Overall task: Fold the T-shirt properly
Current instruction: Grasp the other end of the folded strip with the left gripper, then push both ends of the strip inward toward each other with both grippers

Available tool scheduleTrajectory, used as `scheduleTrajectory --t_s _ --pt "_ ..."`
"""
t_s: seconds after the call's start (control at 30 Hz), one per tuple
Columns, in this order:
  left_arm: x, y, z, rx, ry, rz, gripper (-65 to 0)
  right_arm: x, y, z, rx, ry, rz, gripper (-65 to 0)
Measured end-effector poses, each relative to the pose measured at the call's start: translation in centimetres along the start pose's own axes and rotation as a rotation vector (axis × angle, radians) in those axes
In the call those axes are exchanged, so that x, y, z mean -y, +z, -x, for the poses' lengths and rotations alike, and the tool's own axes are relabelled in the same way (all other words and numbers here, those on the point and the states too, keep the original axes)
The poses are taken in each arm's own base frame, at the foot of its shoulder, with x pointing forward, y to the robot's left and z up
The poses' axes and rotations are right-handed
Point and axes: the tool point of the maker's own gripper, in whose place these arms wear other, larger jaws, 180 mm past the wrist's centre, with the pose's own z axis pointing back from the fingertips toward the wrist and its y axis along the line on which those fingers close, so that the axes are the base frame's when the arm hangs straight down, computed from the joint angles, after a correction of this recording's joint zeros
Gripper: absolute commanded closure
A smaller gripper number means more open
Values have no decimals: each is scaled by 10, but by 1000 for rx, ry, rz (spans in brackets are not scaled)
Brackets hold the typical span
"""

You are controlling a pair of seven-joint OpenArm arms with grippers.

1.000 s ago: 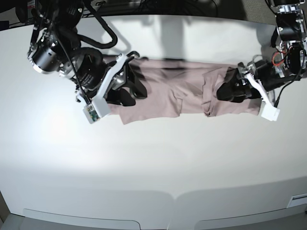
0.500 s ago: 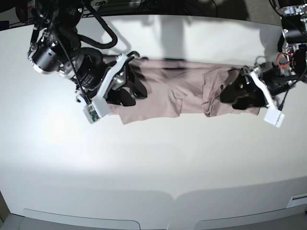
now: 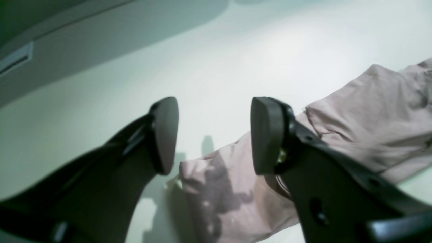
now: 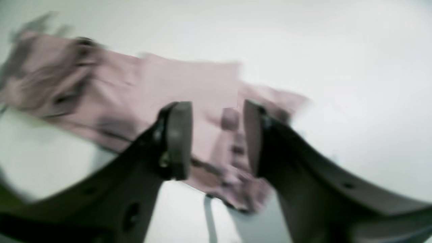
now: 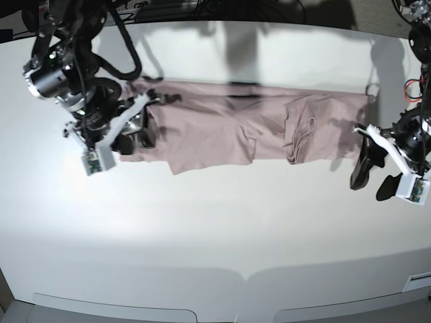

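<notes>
T-shirt (image 5: 256, 124) fabric lies before us as a long, wrinkled pink band across the far half of the white table (image 5: 215, 222), folded over on itself, with a puckered fold right of its middle. In the base view our left gripper (image 5: 376, 180) hangs just off the band's right end, above bare tabletop, its jaws spread wide and holding nothing; the left wrist view shows the cloth's edge under the right-hand finger (image 3: 270, 135), but nothing lies between the two pads. Our right gripper (image 5: 138, 131) sits at the band's left end. The right wrist view is blurred, yet we see its jaws parted with a clear gap and pink fabric below them, not pinched between them.
</notes>
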Motion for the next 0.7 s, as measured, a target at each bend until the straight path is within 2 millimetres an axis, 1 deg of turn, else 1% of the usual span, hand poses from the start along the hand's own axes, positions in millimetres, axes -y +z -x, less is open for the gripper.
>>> scheduleTrajectory --t_s 0.03,0.1,0.17,0.2,0.3,0.4,0.47,0.5,0.57,0.7 --pt "0 0 -1 2 -2 0 -335 11 4 2 -2 -14 35 -342" --pt "1 1 -2 5 -4 0 -335 31 11 8 -8 -49 96 -352" --pt "1 1 -2 5 -4 0 -335 44 14 23 -31 -94 126 -352" --pt "1 1 -2 6 -4 1 -335 48 14 34 -55 -119 132 -352" --pt "4 1 -5 20 11 21 -335 49 4 67 -132 -209 94 -352" --pt "12 1 -11 49 44 62 -335 50 -15 89 -163 -294 54 -352" --pt "13 1 -11 52 49 67 -335 51 -26 108 -219 -335 40 -352" --pt "13 1 -11 52 49 68 -335 50 -30 113 -237 -352 31 -352" --pt "13 1 -11 52 49 68 -335 49 -34 119 -251 -372 19 -352" --pt "13 1 -10 50 49 68 -335 55 -37 113 -213 -366 39 -352"
